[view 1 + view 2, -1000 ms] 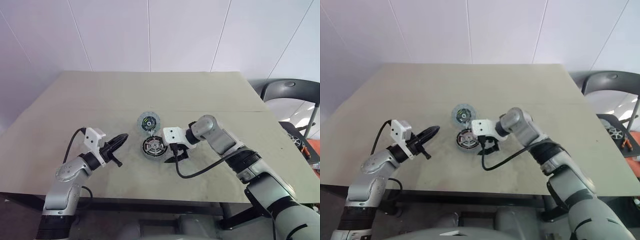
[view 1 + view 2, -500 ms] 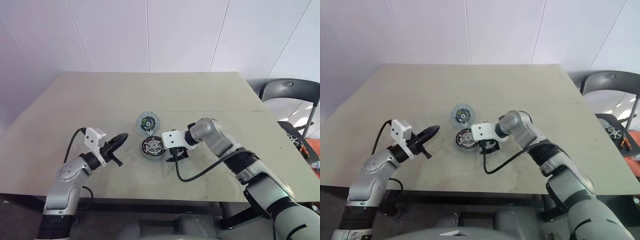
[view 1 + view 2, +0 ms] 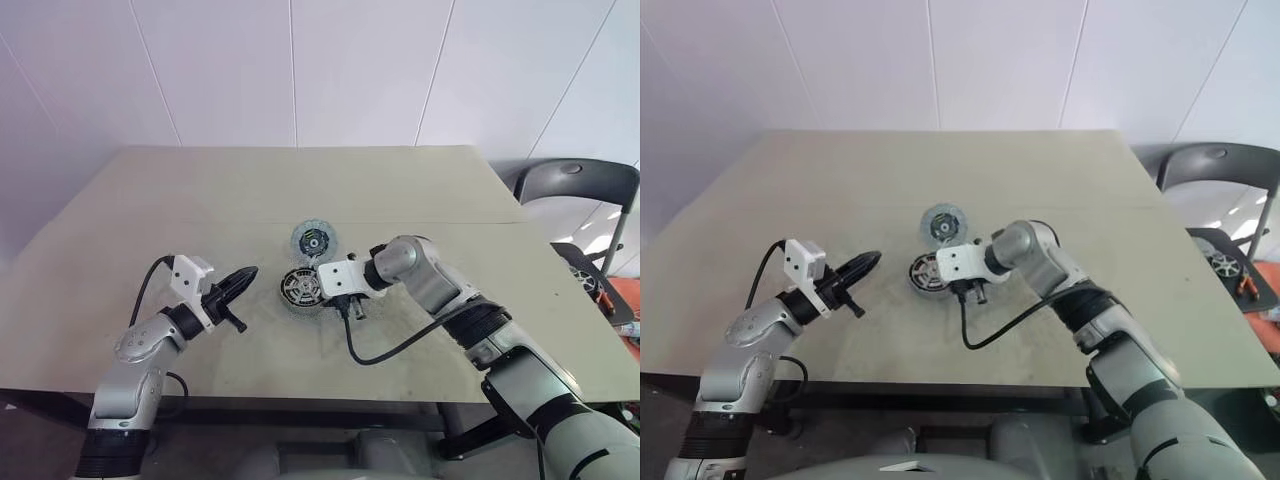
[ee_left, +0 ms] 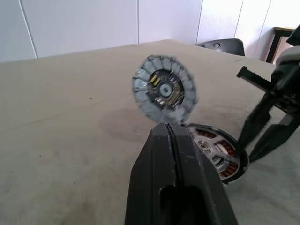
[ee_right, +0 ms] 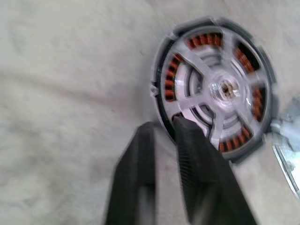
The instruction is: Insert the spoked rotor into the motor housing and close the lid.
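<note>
Motor housing, a short dark cylinder ringed with copper windings, sits mid-table. The spoked rotor, a flat wheel, lies inside it. Left of the housing, the left gripper hovers clenched and empty. Just behind it, the segmented silvery-blue lid stands tilted. It looks rigid and smooth, probably best pinched by the rim. At the housing's right edge, the right gripper pinches its wall. No lettering is legible.

Lid tilted (on edge) beside housing
</note>
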`<state>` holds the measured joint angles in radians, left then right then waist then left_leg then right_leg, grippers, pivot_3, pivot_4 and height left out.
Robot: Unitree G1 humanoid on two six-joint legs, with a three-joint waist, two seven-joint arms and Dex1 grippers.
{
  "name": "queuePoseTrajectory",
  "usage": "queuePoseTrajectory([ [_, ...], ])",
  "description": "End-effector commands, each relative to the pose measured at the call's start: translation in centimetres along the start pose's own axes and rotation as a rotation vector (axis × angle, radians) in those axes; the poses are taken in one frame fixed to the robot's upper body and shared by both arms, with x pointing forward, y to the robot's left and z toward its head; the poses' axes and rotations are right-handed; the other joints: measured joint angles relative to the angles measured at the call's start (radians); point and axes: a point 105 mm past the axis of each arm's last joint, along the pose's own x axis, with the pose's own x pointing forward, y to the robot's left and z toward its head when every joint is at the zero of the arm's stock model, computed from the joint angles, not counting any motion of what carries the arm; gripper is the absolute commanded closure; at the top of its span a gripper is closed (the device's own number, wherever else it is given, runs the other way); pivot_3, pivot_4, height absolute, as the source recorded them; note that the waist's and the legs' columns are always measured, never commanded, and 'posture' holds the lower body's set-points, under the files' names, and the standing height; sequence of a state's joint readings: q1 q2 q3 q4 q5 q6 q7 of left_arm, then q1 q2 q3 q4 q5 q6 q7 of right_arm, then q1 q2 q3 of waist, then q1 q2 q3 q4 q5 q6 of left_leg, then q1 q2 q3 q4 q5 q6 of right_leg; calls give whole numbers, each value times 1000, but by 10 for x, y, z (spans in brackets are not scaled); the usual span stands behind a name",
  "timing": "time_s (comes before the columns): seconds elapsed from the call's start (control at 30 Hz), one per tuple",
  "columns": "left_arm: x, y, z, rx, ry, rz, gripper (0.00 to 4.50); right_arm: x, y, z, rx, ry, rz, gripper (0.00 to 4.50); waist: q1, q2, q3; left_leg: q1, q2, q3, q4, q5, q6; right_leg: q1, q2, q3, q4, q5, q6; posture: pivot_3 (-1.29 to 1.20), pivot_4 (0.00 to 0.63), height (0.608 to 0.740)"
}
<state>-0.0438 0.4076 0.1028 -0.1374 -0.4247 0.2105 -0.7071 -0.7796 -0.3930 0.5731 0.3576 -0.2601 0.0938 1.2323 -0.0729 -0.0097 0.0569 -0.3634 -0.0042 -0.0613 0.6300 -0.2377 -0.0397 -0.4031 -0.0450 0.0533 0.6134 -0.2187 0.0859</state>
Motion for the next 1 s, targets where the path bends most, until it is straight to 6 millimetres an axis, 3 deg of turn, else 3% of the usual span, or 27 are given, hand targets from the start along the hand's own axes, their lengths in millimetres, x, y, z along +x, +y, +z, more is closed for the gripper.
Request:
queuePoseTrajectory([
  [0.03,2,2,10,31,-26,-3,4500,4,0,6,-10,-11,-3,4364,0,0,0,0,0,0,0,0,0,0,0,0,0,0,0,0,0,740],
  [0.13,2,2,10,34,-25,-2,4500,5,6,8,-6,-22,29,4416,1,0,0,0,0,0,1,0,0,0,0,0,0,0,0,0,0,740],
  [0.43,3,2,9,38,-21,2,4500,3,-4,20,12,-74,-21,4423,-1,0,0,1,0,0,0,0,0,-1,0,0,1,0,0,0,0,740],
  [0.73,3,3,12,39,-29,2,4500,-7,-7,38,88,-161,-20,1442,4,0,0,-6,0,0,0,0,0,-6,0,0,0,0,0,0,0,740],
  [0.87,3,3,11,39,-26,4,4500,-12,-16,46,145,-238,-67,1442,4,0,0,-7,0,0,1,0,0,-6,0,0,0,0,0,0,0,740],
  [1.0,3,2,10,36,-23,1,4500,-38,-55,64,254,-446,-265,1442,2,1,1,-7,0,0,1,0,0,-7,0,-1,0,0,0,0,0,740],
])
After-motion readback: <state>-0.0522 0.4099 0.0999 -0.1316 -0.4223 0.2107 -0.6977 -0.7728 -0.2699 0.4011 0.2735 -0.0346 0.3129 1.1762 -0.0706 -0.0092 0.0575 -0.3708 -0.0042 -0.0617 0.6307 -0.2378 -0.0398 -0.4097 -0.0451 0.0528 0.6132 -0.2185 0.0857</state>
